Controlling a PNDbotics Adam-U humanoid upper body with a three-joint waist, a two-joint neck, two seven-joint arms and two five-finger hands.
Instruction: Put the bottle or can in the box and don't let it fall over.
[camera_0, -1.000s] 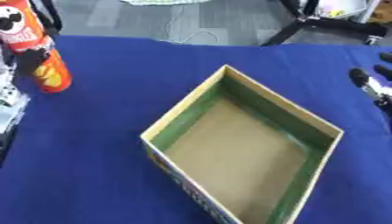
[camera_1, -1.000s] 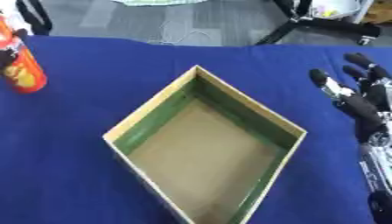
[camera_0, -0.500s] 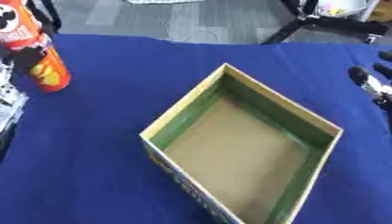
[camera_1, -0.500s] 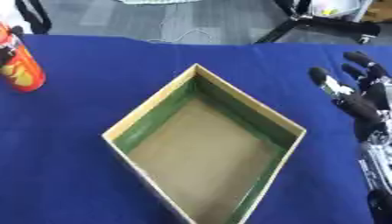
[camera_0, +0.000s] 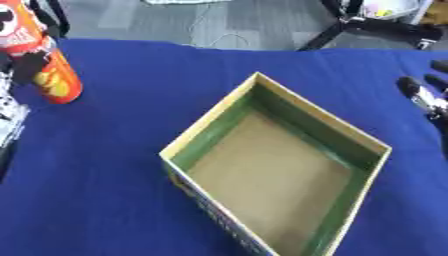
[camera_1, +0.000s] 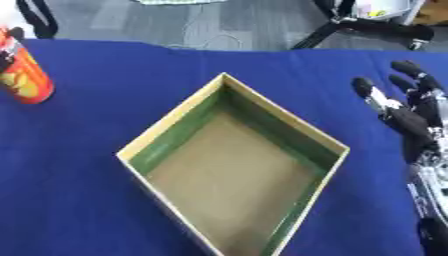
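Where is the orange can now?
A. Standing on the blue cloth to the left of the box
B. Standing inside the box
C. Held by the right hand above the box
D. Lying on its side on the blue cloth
A: the can stands upright on the blue cloth, left of the box, which holds nothing; the right hand is open at the right edge.
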